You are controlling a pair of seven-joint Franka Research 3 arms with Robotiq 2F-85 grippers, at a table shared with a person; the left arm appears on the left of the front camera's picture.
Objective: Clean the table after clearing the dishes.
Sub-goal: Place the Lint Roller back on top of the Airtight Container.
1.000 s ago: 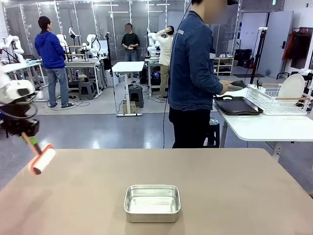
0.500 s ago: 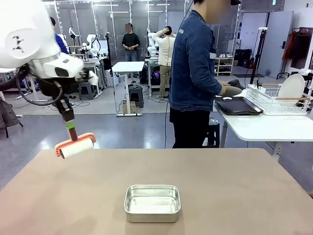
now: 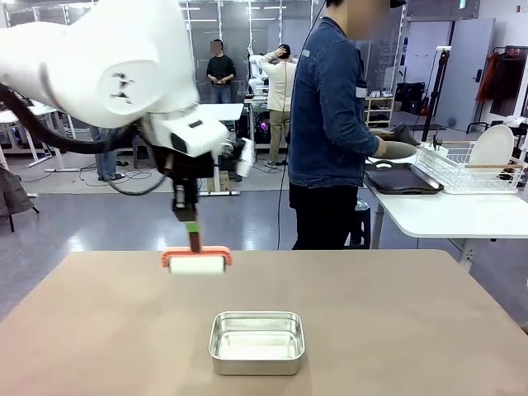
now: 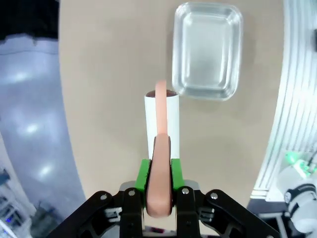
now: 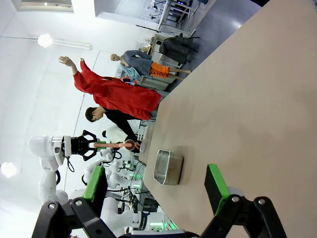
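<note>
Over the worktop (image 3: pixel 396 313), your left gripper (image 3: pixel 191 229) is clamping a roller (image 3: pixel 197 264) handle, roll lying crosswise; steel pan (image 3: pixel 256 341) sitting at 5 o'clock; right gripper (image 5: pixel 156 191) gaping empty.

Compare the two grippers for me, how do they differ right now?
The left gripper is shut on the lint roller, its handle clamped; the right gripper is open and holds nothing. The left hangs near the table's far edge; the right looks across the table. Both have green pads.
</note>
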